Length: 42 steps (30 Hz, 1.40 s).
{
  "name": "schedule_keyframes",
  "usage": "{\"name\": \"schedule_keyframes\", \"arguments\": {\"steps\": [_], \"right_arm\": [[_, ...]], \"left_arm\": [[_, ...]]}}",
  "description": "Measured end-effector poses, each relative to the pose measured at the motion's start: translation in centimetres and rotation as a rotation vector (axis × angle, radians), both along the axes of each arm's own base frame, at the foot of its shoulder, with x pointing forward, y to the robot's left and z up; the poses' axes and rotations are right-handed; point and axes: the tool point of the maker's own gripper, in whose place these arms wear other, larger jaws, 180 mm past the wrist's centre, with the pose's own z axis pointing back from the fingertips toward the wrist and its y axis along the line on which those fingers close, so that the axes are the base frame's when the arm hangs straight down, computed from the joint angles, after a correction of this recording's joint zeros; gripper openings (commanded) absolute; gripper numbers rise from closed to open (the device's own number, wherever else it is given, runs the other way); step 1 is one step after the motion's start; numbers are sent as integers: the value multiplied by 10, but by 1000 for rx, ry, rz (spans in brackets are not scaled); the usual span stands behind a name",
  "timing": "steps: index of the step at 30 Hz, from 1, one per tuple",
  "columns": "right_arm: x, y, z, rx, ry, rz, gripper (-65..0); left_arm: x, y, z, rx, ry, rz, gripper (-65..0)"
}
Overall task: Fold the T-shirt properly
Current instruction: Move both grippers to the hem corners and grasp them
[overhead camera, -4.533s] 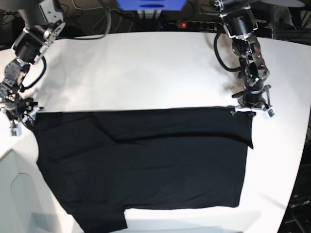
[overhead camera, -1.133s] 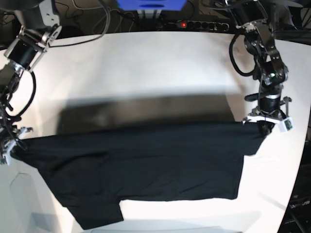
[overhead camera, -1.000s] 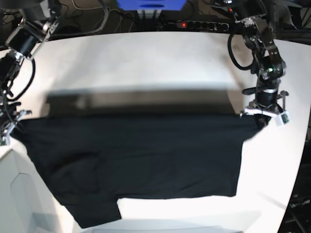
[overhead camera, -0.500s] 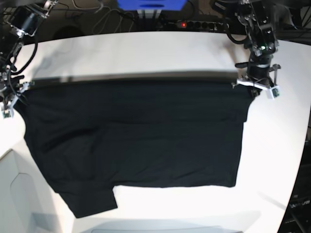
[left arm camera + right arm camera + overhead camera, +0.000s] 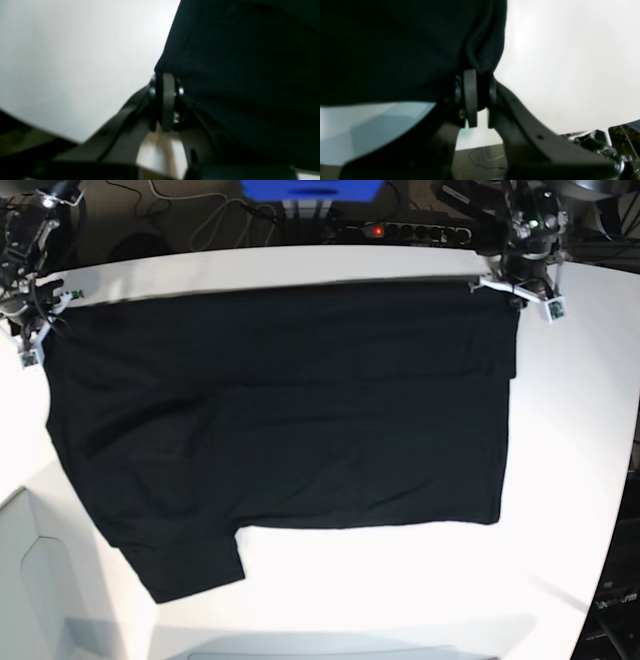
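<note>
The large black cloth T-shirt [image 5: 280, 430] hangs spread over the white surface [image 5: 400, 600], its top edge stretched between 10 and 2 o'clock. The left gripper [image 5: 518, 288] at 2 o'clock is clamped on one top corner; the right gripper [image 5: 38, 320] at 10 o'clock pinches the other.

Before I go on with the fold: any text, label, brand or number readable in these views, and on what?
None can be read.
T-shirt: plain black side showing, no print or label in view.
Left gripper and right gripper: small white tags beside the jaws, too small to read.
Wrist views: blurred, no lettering.
</note>
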Motion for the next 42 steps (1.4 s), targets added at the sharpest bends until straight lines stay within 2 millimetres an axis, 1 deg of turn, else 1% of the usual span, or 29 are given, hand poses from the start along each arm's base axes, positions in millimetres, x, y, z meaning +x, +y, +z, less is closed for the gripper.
{"name": "schedule_keyframes", "arguments": {"steps": [4,6,8,9,11,16,17,20,21,23,25,27,30,32,34,37,39,41,42], "right_arm": [[-17,-3,-2,-2,18,-29,-650],[-25,-3,-1,-9,29,-28,-650],[-32,2,-2,-1,29,-36,-650],[-35,4,-2,-2,33,-35,-650],[-36,7,-2,-1,34,-33,-650],[-36,7,-2,-3,35,-34,-648],[-36,7,-2,-3,35,-34,-630],[-35,7,-2,-4,34,-34,-550],[-36,7,-2,-4,35,-33,-521],[-35,6,-1,-9,35,-32,-456],[-35,4,1,-14,33,-34,-406],[-37,-2,7,-25,17,-59,-377],[-37,-13,23,-67,-13,-86,-369],[-30,-10,30,-77,-40,-82,-369],[-14,-7,41,-83,-91,-72,-369],[10,-7,55,-93,-161,-64,-368],[27,-5,61,-83,-203,-64,-367],[52,0,65,-79,-231,-49,-366],[71,6,68,-57,-262,-31,-366]], "left_arm": [[-3,2,2,6,1,-2,-649],[-7,12,5,13,0,23,-649],[-12,22,8,33,1,50,-649],[-12,24,8,36,0,55,-649],[-12,25,9,38,-1,57,-649],[-15,25,7,37,9,57,-646],[-15,25,7,37,10,57,-645],[-18,25,5,34,20,57,-639],[-20,25,5,35,23,57,-625],[-24,24,4,35,34,56,-567],[-27,25,3,39,44,56,-473],[-29,27,3,46,48,58,-376],[-28,28,4,50,46,60,-233],[-28,28,4,51,43,61,-164],[-22,26,13,59,22,51,-125],[-5,23,35,84,-52,30,-123],[6,22,45,90,-87,20,-123],[24,22,54,93,-140,19,-123],[35,22,59,93,-166,20,-123]]}}
